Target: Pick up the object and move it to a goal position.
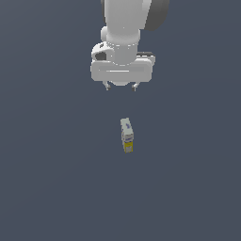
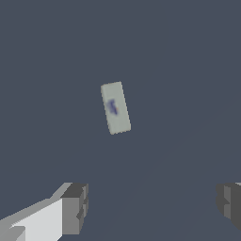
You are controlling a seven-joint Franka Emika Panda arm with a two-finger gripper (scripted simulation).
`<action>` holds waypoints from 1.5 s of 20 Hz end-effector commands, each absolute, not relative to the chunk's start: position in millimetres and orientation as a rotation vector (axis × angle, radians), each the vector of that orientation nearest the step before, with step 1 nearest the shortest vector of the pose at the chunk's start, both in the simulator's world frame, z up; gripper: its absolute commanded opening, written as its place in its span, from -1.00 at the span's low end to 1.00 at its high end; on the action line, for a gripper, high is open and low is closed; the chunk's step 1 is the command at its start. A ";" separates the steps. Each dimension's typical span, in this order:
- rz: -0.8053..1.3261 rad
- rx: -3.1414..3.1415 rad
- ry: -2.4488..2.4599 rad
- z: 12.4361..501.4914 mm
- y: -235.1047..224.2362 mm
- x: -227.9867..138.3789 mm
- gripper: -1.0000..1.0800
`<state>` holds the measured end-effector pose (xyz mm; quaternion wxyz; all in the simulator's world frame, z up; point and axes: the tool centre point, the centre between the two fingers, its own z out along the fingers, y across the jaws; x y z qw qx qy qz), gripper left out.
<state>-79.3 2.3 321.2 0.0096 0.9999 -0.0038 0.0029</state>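
Gripper [image 1: 121, 87] spread wide, holding nothing.
Box [image 1: 126, 135] lies apart, ahead of the fingers; long axis runs roughly away from them.

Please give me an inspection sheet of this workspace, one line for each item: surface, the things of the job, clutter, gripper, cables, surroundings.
Surface: plain dark grey-blue floor, flat, with no marks or edges in view.
Job's things: one small elongated box, pale grey-white upper part with a bluish mark, yellow lower end; it rests on the surface, alone and not held. No goal marker seen.
Clutter: nothing seen.
Gripper: the gripper hangs above the surface, apart from the box; its fingers stand wide apart with nothing between them, and the gap looks wider than the box.
Cables: nothing seen.
Surroundings: only the white arm entering from the top of the exterior view; nothing else seen.
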 end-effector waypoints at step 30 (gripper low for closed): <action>-0.031 3.118 0.160 253.8 7.5 -40.8 0.92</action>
